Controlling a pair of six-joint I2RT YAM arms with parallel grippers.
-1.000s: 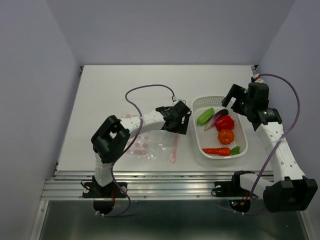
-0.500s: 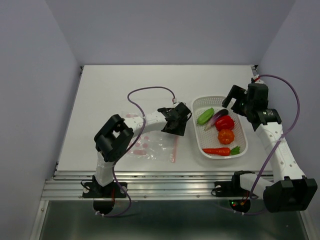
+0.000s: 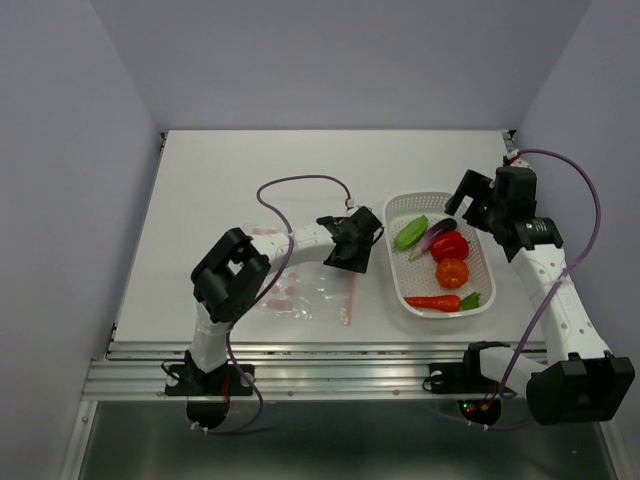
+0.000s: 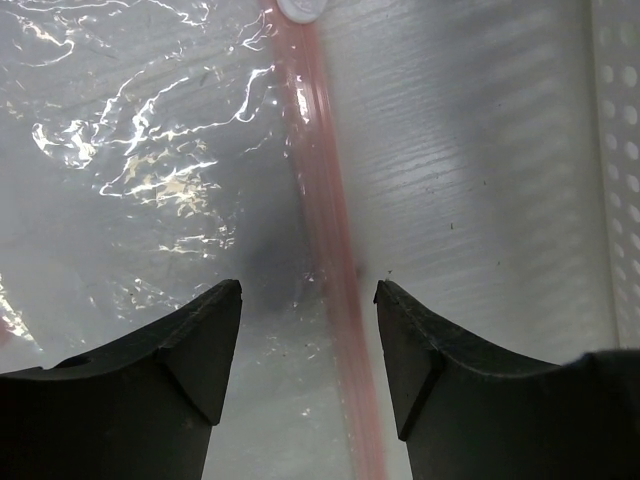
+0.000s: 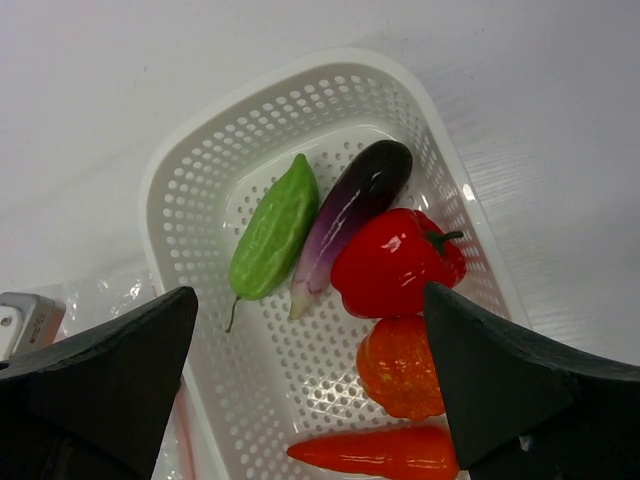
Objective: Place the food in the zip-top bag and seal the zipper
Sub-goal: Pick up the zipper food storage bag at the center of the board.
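The clear zip-top bag (image 3: 298, 292) with pink dots lies flat on the table, its pink zipper (image 3: 348, 300) along the right edge. My left gripper (image 3: 352, 258) is open and low over the far end of the zipper. In the left wrist view the zipper (image 4: 322, 210) runs between the open fingers (image 4: 200, 350), over the bag (image 4: 150, 150). The food lies in a white basket (image 3: 395, 272): green pod (image 5: 275, 228), purple eggplant (image 5: 352, 212), red pepper (image 5: 395, 262), orange pumpkin (image 5: 400, 368) and carrot (image 5: 375, 452). My right gripper (image 3: 462, 200) hovers open and empty above the basket's far end.
The basket's wall (image 4: 625, 150) stands just right of the left gripper. A white slider (image 4: 300, 8) sits at the far end of the zipper. Purple cables loop off both arms. Walls close the table on three sides.
My left arm has shifted slightly to the right, the gripper settling over the zipper's far end. The right arm and the food have not moved.
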